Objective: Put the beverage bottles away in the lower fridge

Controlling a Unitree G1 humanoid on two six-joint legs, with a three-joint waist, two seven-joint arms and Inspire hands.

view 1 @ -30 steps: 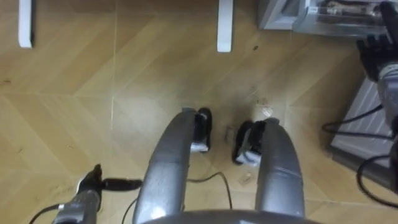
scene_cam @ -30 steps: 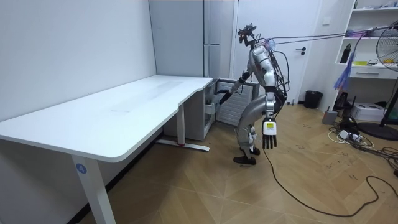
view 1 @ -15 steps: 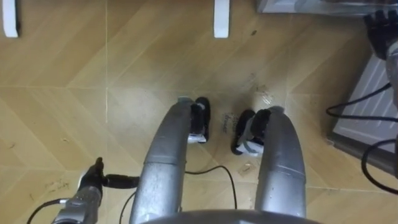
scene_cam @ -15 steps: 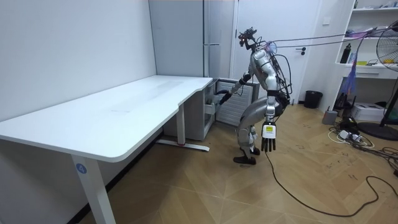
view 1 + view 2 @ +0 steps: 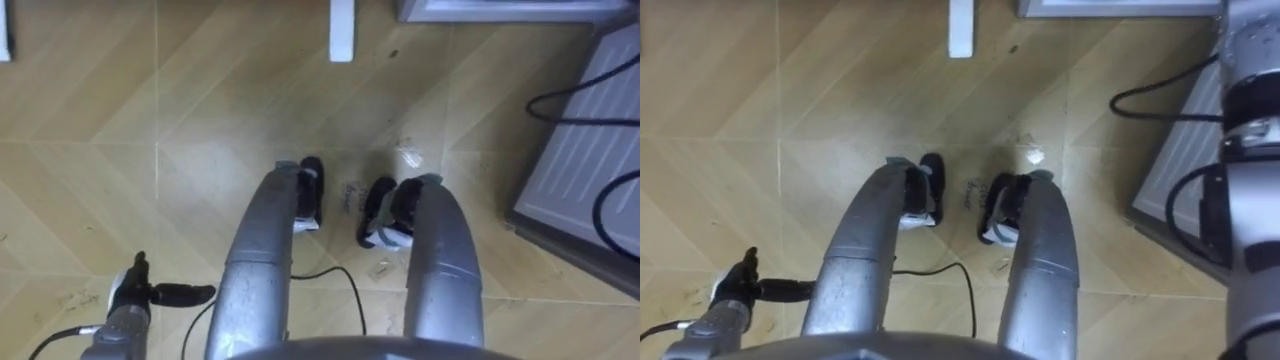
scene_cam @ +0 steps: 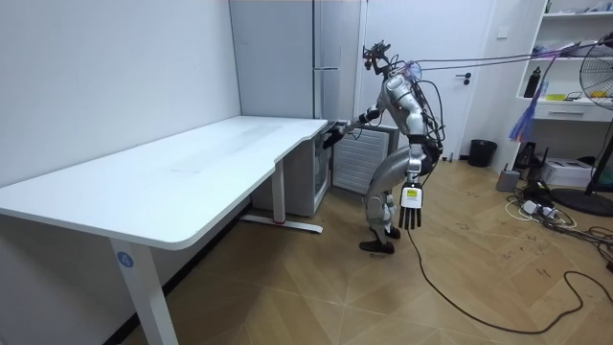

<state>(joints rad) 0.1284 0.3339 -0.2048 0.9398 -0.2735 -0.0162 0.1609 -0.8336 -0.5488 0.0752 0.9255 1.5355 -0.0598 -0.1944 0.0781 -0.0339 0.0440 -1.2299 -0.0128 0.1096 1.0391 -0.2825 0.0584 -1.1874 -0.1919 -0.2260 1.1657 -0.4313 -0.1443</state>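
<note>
Stooped before the fridge (image 6: 335, 48), we have lifted our right hand (image 6: 331, 134) from the lower fridge (image 6: 369, 158) to just above it, its grasp too small to tell, while our left hand (image 5: 160, 294) hangs released and empty, away from the fridge, so the drinks' whereabouts are unclear.

I see a long white desk (image 6: 192, 165) by the room view's left wall | its white foot (image 5: 341, 28) on herringbone wood floor (image 5: 150, 120) | room view's right: black bin (image 6: 482, 152); standing fan (image 6: 597, 81); white shelf (image 6: 565, 108)
</note>
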